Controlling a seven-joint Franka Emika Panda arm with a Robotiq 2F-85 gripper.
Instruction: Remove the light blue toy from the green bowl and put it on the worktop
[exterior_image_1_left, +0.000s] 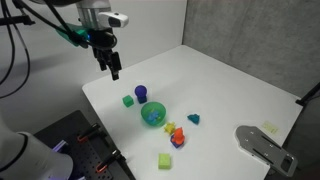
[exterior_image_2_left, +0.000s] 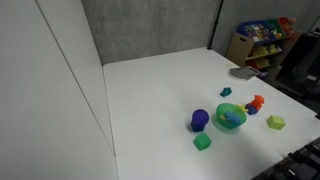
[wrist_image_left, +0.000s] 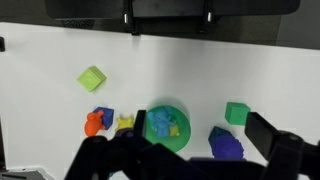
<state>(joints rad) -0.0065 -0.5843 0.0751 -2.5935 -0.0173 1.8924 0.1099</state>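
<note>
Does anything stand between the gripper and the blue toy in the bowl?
Nothing covers the toy, which lies open in the bowl. A purple ball stands close beside the bowl, toward the gripper; a low approach might meet it.

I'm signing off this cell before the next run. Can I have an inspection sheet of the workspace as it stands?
Surface: white worktop, flat, no spills seen.
Job's things: light blue toy lies inside the green bowl; not yet removed.
Clutter: purple ball, green cube, teal wedge, orange-red toy and yellow-green cube around the bowl; grey metal piece near the table edge.
Grippers: gripper hangs above the worktop, away from the bowl, jaws apart, empty.
Cables: black cables at the wrist, off the surface.
Surroundings: grey wall panel; shelf of colourful items.
</note>
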